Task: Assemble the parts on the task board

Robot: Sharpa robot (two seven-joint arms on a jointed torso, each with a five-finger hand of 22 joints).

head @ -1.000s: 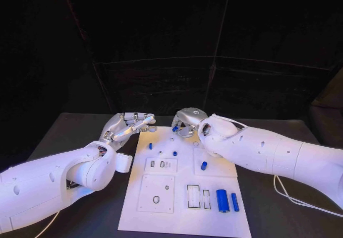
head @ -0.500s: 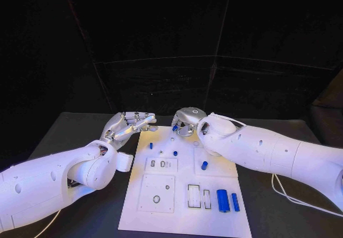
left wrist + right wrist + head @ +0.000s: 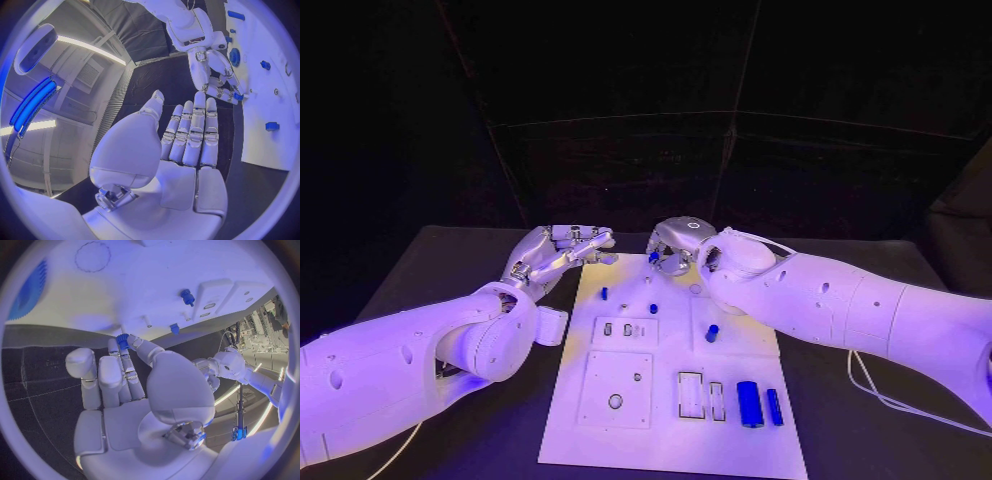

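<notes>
You have a white task board (image 3: 668,400) on a black bench (image 3: 444,270), dotted with small blue parts (image 3: 749,404). Both arms are white, the left hand (image 3: 560,252) and right hand (image 3: 678,243) silver. A blue part (image 3: 122,341) sits at the right hand's fingertips.

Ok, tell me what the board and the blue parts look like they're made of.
Board: looks like matte white plastic, flat with crisp recessed slots and no glare; could be printed or machined. Blue parts, such as the cylinder: probably plastic too, even saturated colour with a dull sheen. The right hand holds one small part at its fingertips.
</notes>
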